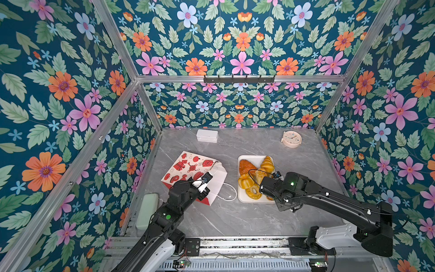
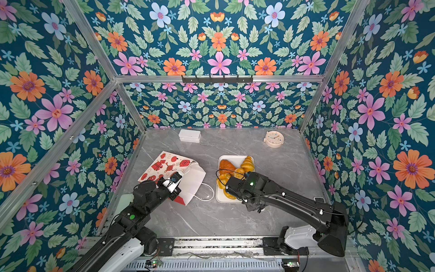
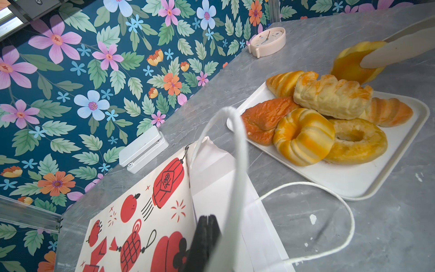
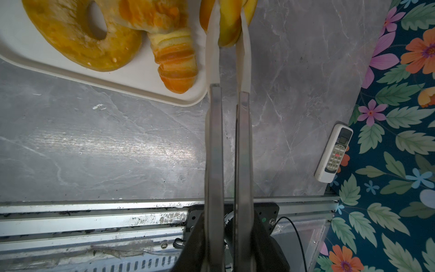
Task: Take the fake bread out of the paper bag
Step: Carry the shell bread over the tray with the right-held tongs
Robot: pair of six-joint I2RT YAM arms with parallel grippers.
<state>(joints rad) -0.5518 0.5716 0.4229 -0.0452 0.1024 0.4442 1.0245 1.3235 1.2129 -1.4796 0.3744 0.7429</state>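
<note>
Both top views show the grey table (image 1: 235, 219) with the paper bag (image 1: 188, 164) lying on its side, left of the white tray (image 1: 242, 197). A white box (image 1: 207, 136) and a clock (image 1: 292, 139) stand at the back. The fake bread (image 1: 246, 166) is piled on the tray, partly hidden by the right arm. The right gripper (image 4: 227, 14) clamps a yellow bun (image 4: 229, 30) just off the tray's edge. The left gripper (image 3: 204, 235) is closed on the bag's rim, and a blurred cord handle (image 3: 237, 164) crosses its wrist view.
</note>
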